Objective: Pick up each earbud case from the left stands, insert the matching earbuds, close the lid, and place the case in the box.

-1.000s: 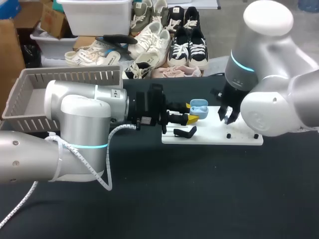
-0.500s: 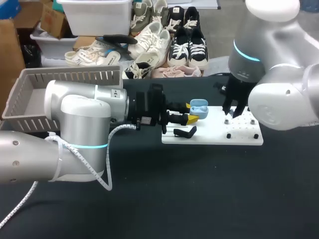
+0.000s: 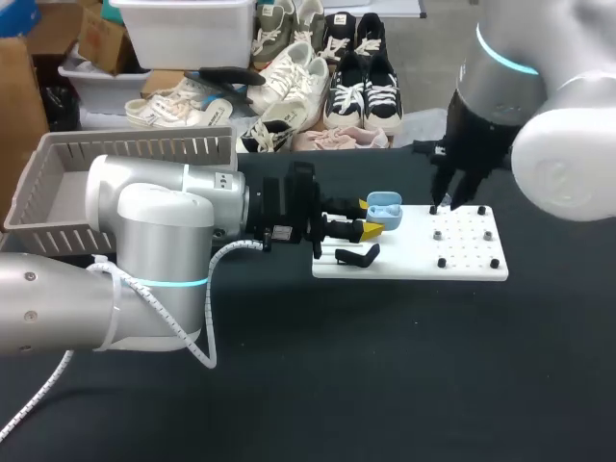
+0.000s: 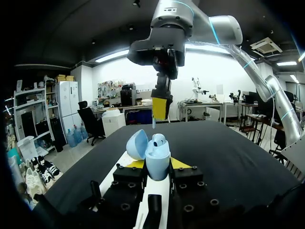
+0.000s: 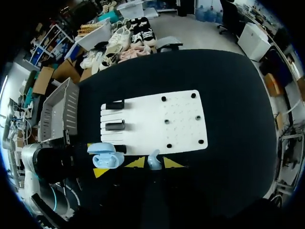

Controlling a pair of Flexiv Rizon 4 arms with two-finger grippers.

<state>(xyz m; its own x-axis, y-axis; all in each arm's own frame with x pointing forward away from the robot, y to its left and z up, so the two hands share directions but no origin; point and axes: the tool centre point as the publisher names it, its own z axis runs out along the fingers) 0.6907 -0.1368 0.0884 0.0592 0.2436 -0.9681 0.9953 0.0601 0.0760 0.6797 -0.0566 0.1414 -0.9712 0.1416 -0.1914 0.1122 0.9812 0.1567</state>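
Observation:
A light-blue earbud case (image 3: 383,208) with its lid open is held over the left end of the white board (image 3: 467,258), and my left gripper (image 3: 371,219) is shut on it. In the left wrist view the case (image 4: 157,157) stands upright between my yellow tips, one earbud (image 4: 159,139) sitting in it. My right gripper (image 3: 448,200) hangs above the board's far edge, to the right of the case. Seen from the right wrist, my right gripper (image 5: 153,163) is shut on a small blue earbud (image 5: 153,159), with the case (image 5: 106,156) off to one side.
Black stands (image 3: 357,255) sit on the board's left end, under the case. Small black pegs (image 3: 441,262) dot its right half. A grey slatted basket (image 3: 125,150) stands at the table's far left, behind my left arm.
My right arm has risen from the board and shifted slightly right and back, carrying the earbud. The left arm and the case have not moved.

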